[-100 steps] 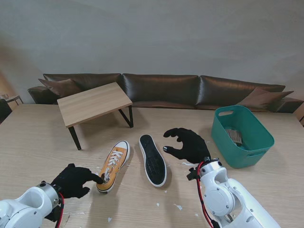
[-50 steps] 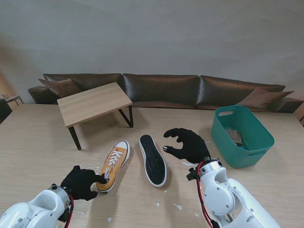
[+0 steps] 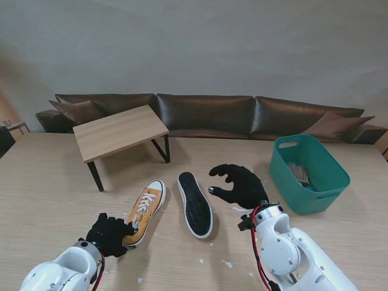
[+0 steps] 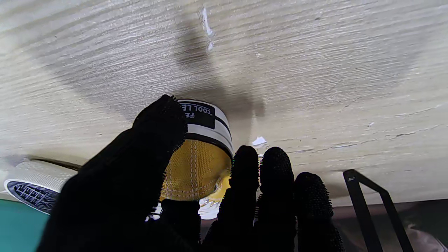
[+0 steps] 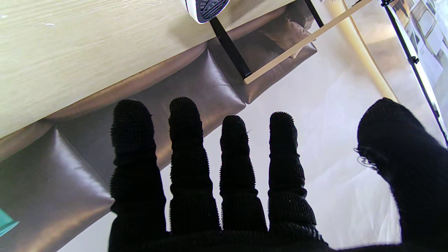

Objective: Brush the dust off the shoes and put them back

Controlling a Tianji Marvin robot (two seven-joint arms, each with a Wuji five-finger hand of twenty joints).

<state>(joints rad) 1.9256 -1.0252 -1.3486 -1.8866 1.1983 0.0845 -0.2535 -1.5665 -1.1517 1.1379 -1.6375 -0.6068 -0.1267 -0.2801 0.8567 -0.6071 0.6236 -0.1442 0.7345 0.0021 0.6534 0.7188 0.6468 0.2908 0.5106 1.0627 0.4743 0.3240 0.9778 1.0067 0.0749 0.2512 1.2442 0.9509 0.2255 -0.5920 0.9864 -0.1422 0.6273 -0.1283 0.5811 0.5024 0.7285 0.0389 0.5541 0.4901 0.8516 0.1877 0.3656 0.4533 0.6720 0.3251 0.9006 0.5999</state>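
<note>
A yellow canvas shoe [image 3: 144,212] stands upright on the table, heel toward me. My left hand [image 3: 109,234] is at its heel [image 4: 199,164], thumb [image 4: 157,140] on one side and fingers [image 4: 245,175] on the other, not clamped. The second shoe [image 3: 195,204] lies to its right with the black sole up, and its toe also shows in the wrist views [image 4: 28,189] [image 5: 208,7]. My right hand [image 3: 239,185] hovers open to the right of that shoe, fingers [image 5: 185,157] spread, holding nothing.
A teal basket [image 3: 318,197] stands at the right with a brush [image 3: 298,174] inside. A low wooden side table [image 3: 120,131] stands far left, with a dark sofa [image 3: 206,115] behind. White scraps [image 3: 227,264] [image 4: 259,141] lie on the table near me.
My left arm has moved down toward the table, bringing the hand from a one-finger touch to straddling the yellow shoe's heel. The shoes and right hand have not moved.
</note>
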